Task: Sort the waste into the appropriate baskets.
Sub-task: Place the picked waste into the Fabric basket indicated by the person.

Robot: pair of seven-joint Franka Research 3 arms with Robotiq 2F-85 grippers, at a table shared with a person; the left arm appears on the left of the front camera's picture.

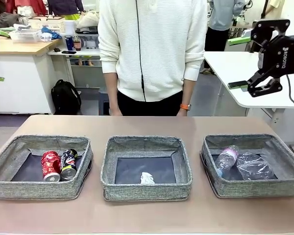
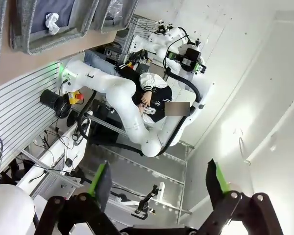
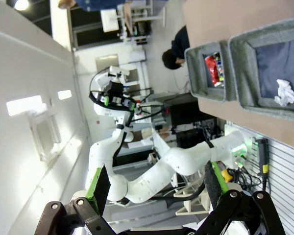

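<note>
Inside the middle basket (image 1: 146, 145): crumpled white paper ball (image 1: 146, 178) (small, creased).

White "ROBOTIQ" lettering runs sideways on the black body of the right gripper (image 1: 245, 84), up at the far right above the baskets. Print shows on the red can (image 1: 50, 165) and the dark can (image 1: 68, 164) in the left basket (image 1: 5, 183), but it's too small to read.
</note>
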